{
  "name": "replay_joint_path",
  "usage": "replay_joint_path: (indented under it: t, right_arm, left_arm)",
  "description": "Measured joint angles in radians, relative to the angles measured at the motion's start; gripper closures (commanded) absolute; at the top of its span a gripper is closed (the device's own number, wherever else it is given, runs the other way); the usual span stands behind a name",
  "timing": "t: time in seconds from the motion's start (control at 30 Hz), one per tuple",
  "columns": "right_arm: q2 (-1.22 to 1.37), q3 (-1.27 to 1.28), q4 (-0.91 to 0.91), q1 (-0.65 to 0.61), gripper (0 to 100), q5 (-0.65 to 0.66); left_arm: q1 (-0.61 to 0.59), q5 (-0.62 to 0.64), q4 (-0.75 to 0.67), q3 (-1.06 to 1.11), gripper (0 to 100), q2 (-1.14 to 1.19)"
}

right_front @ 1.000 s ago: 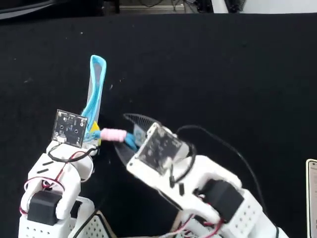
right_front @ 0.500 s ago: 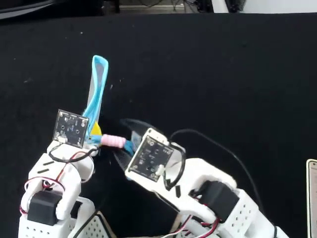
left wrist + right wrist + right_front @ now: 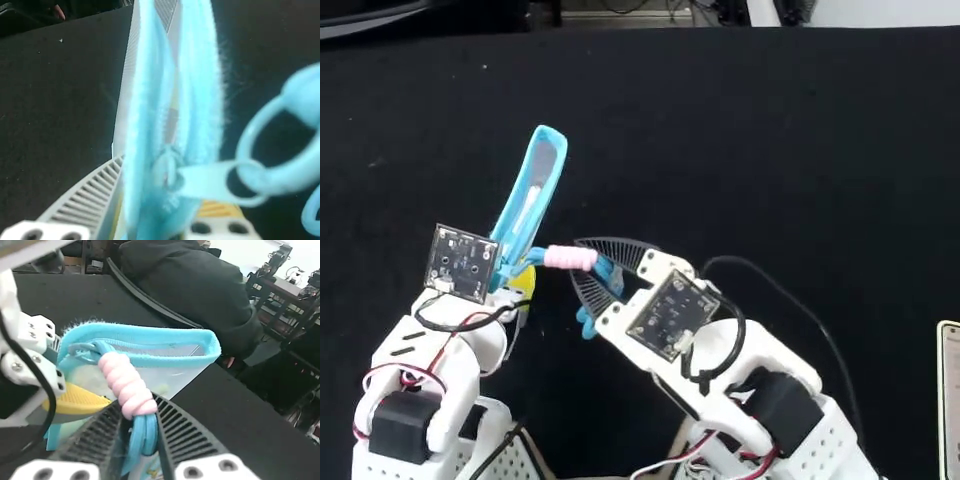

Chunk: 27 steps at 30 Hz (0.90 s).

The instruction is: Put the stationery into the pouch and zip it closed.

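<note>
Pouch (image 3: 532, 195): clear, fuzzy blue trim, standing edge-up.
Left jaws: parted around its lower end.
Right jaws: pinching pink pull (image 3: 570, 258).

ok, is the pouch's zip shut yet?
Open, it seems: the zip edges of the light blue clear-sided pouch sit apart, with the blue slider at the end by the left gripper.

Light blue pouch (image 3: 531, 198), pink zipper charm (image 3: 570, 258), black table (image 3: 770, 150)
</note>
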Motion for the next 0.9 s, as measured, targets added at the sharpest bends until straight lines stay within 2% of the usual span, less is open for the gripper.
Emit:
replay_joint_path:
  t: [0.5,0.7,0.83,0.9]
  right_arm:
    - [0.118,0.000,-0.064,0.074,98.7,0.000]
    - [0.120,0.000,-0.064,0.121,98.7,0.000]
    - [0.120,0.000,-0.064,0.132,98.4,0.000]
    - [0.120,0.000,-0.064,0.132,98.3,0.000]
  left_arm:
    - [0.000,-0.002,0.107,-0.101,86,0.000]
    - [0.002,-0.086,0.107,-0.101,87,0.000]
    - [0.002,-0.127,0.107,-0.101,98,0.000]
    - [0.002,-0.129,0.107,-0.101,96,0.000]
